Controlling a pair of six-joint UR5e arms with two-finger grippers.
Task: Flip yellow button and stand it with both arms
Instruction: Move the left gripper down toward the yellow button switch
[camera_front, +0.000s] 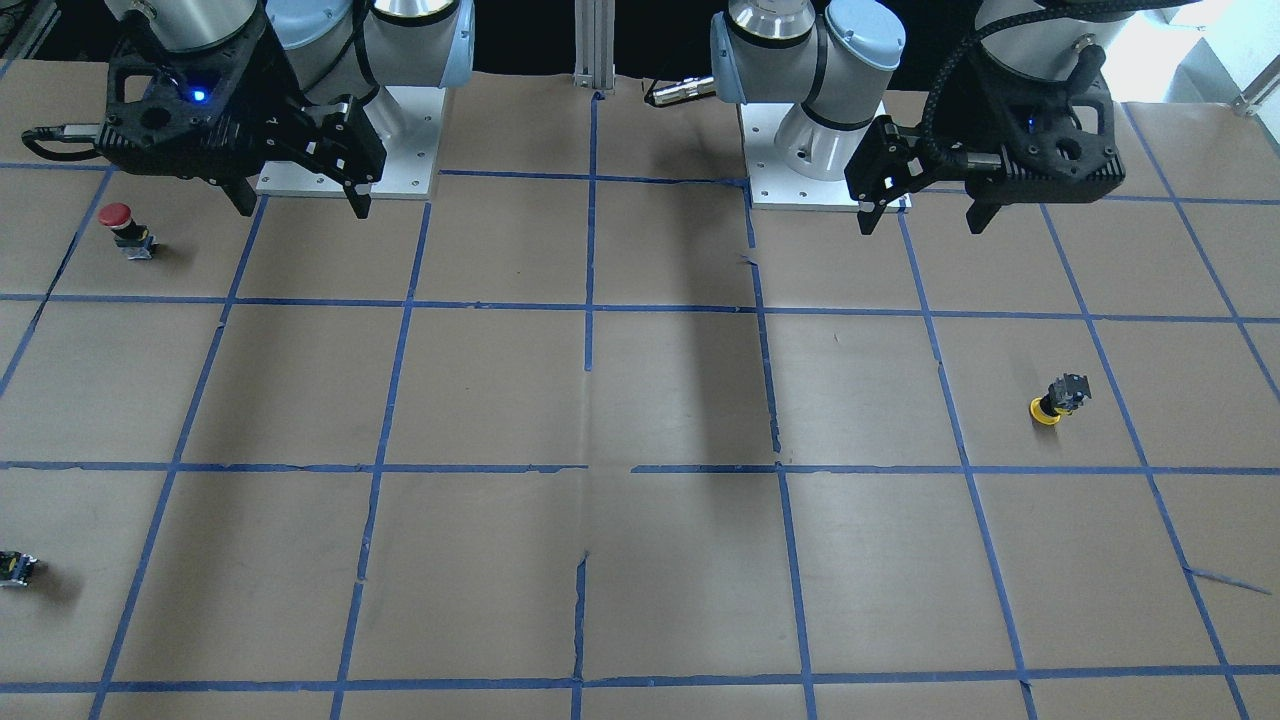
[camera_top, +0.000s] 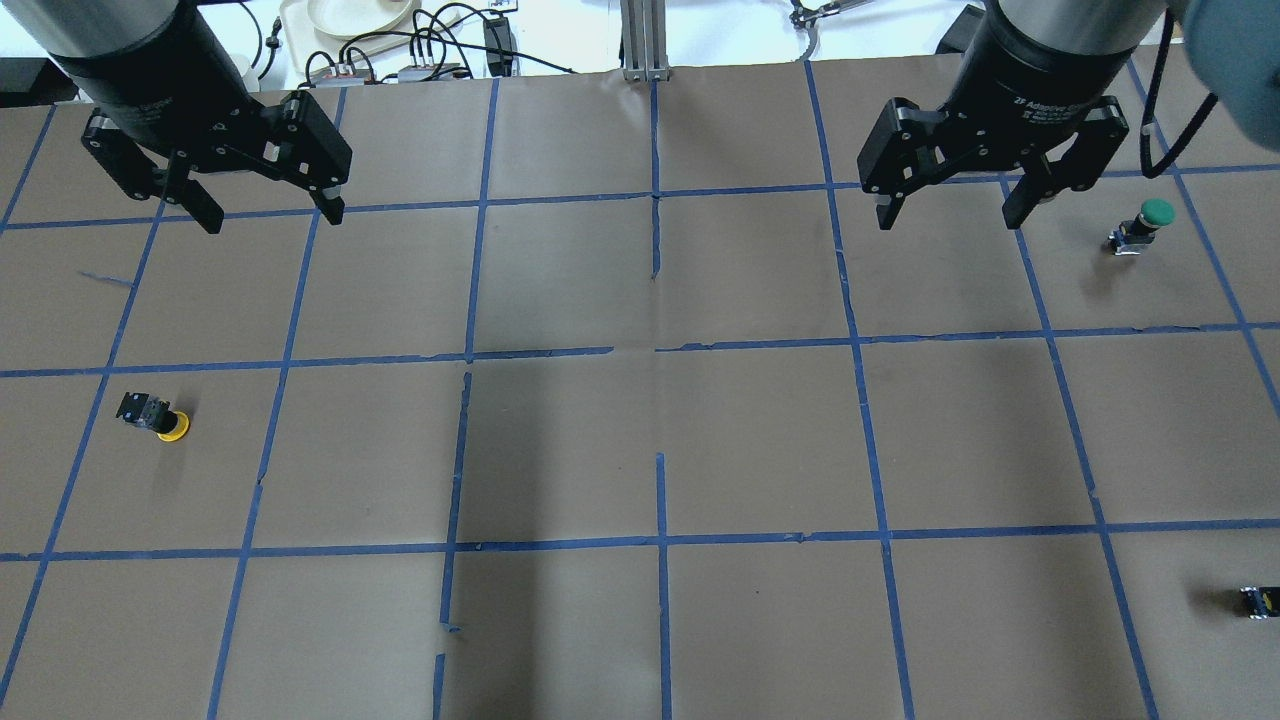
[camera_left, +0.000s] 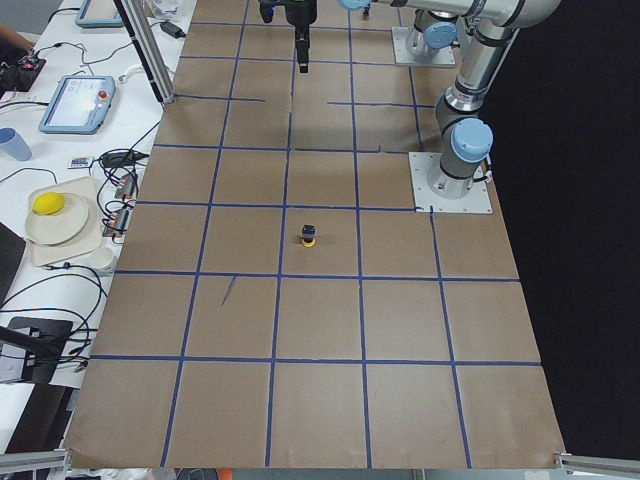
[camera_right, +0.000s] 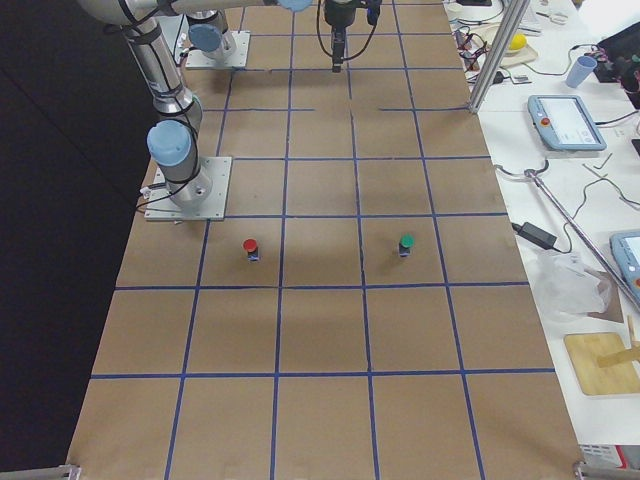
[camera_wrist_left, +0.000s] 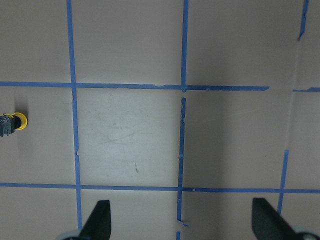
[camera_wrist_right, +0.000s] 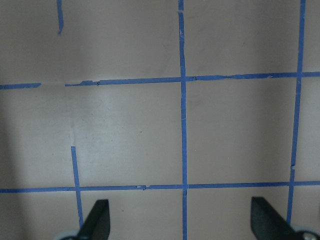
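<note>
The yellow button (camera_front: 1058, 398) rests with its yellow cap down on the brown table and its grey-black base up and tilted. It shows at the left in the overhead view (camera_top: 155, 415), in the exterior left view (camera_left: 310, 236), and at the left edge of the left wrist view (camera_wrist_left: 12, 122). My left gripper (camera_top: 272, 220) hangs open and empty high above the table, well beyond the button and to its right in the overhead view; it also shows in the front view (camera_front: 924, 224). My right gripper (camera_top: 950, 220) is open and empty on the far side (camera_front: 303, 208).
A red-capped button (camera_front: 125, 228) stands near the right arm's base. A green-capped button (camera_top: 1140, 225) stands at the far right. A small dark block (camera_top: 1260, 602) lies at the right edge. Blue tape lines grid the table. Cables and a plate (camera_top: 350, 15) lie beyond the far edge.
</note>
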